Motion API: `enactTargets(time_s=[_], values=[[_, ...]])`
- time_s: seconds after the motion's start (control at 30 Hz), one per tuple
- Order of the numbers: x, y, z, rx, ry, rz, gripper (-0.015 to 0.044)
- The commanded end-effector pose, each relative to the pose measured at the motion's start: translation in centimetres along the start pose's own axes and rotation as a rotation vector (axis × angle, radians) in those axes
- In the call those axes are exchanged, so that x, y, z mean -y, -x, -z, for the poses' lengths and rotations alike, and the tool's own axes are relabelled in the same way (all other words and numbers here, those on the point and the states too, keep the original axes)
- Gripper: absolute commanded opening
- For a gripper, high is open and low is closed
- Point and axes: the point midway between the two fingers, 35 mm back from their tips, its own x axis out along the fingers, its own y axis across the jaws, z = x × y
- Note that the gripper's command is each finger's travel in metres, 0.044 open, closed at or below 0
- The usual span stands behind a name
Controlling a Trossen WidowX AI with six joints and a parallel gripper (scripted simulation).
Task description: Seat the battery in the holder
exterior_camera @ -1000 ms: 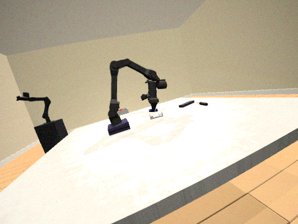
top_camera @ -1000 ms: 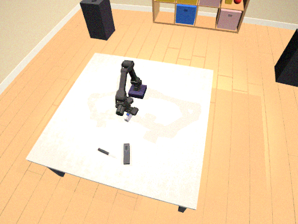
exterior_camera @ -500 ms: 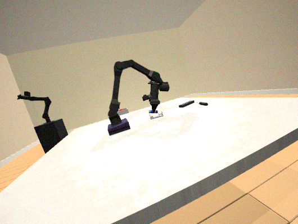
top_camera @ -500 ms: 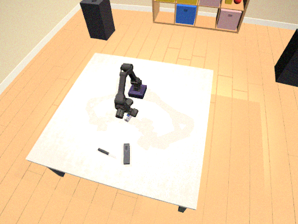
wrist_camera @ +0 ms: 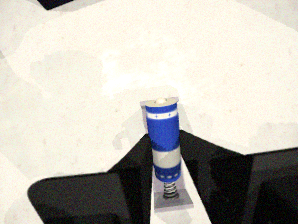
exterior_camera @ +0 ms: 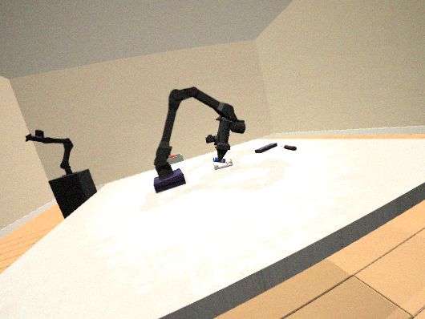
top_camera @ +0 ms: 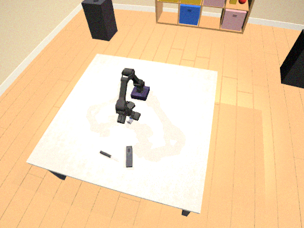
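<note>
Viewed across the near edge of the counter (top_camera: 178,183) (exterior_camera: 200,240) (wrist_camera: 240,90): the purple base (top_camera: 139,96) (exterior_camera: 170,183) stands left of the work, with the arm (top_camera: 123,89) (exterior_camera: 170,124) reaching over to the right.

Battery holder (top_camera: 129,122) (exterior_camera: 228,164) (wrist_camera: 187,201): pale, small, resting on the counter. Looks light and likely to skid or tip if pressed; the lip is probably stiff but breakable.

Battery (top_camera: 131,118) (exterior_camera: 216,159) (wrist_camera: 164,132): blue with white bands, over the holder and roughly in line with it, flat end beside the spring (wrist_camera: 170,189). Cannot tell whether it touches the coil, nor whether the terminal end is under the lip.

Fingers (exterior_camera: 221,154): closed on the battery's sides, toward its flat end.

Handling, judged: a rigid cylinder, modest in weight, smooth-sleeved, apt to roll or pivot in a narrow grip. Best held across both sides near mid-length, square to its axis, leaving both ends free. The spring should yield; ease against it, lower the terminal end gently, then open evenly so neither side drags the holder.

Farther right: a dark oblong block (top_camera: 129,156) (exterior_camera: 266,147) and a black-handled tool (top_camera: 105,154) (exterior_camera: 289,147), both well apart from the holder.
</note>
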Motion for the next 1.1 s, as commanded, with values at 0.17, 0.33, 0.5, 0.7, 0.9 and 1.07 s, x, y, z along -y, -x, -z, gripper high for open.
enactTargets(time_s=[0.17, 0.33, 0.5, 0.7, 0.9, 1.07], values=[[0.1, -0.4, 0.4, 0.066, 0.005, 0.002, 0.0077], [0.1, -0.6, 0.6, 0.100, 0.005, 0.002, 0.0077], [0.1, -0.7, 0.7, 0.123, 0.005, -0.002, 0.0077], [0.1, -0.7, 1.0, 0.123, 0.005, -0.005, 0.0077], [0.1, -0.6, 1.4, 0.122, 0.005, -0.006, 0.0077], [0.1, -0.5, 1.7, 0.122, 0.005, -0.007, 0.0077]])
